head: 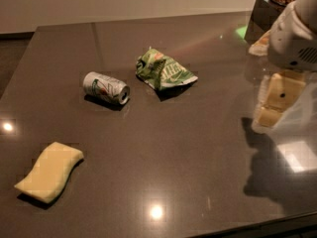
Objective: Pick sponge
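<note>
Dark glossy table (208, 148) with light glints, pale wall behind; sponge (49, 171), a pale yellow wavy-edged foam slab, lies flat front-left of the soda can (106, 88); crumpled green bag (164, 71) just right of can; gripper (275, 103) hangs far right of can (grip state: open, empty).

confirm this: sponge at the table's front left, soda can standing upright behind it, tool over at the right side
Not quite. In the camera view the soda can lies on its side, not upright. The rest holds: the sponge is at the front left of the table and the tool is over at the right side.
</note>
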`<state>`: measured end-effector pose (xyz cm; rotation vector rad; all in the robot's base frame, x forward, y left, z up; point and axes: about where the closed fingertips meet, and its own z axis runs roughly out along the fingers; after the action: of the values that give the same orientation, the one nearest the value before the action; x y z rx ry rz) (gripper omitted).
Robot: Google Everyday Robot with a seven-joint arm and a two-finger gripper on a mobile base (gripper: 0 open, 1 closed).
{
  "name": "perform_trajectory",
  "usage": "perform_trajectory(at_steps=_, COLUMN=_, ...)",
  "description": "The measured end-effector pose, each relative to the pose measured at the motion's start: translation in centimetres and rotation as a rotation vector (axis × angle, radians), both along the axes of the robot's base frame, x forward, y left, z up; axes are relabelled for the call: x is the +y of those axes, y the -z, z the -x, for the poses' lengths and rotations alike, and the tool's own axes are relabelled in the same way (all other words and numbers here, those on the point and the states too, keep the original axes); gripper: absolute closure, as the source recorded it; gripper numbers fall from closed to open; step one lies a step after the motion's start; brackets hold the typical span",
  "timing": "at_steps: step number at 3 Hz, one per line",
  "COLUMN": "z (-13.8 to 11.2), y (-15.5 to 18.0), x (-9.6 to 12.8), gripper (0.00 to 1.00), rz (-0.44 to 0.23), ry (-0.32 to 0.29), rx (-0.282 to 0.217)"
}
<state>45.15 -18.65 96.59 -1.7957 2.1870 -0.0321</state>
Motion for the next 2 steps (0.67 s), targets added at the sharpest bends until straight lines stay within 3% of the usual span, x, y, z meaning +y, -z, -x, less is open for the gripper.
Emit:
perform_trajectory(at_steps=1, z=-1.0, y=0.9, x=3.5, gripper=0.00, rz=-0.032, ry=-0.072, rx=0.022)
perform_trajectory(at_steps=2, z=-2.0, y=1.5, x=9.0, gripper=0.00, rz=-0.090, ry=-0.180, rx=0.023)
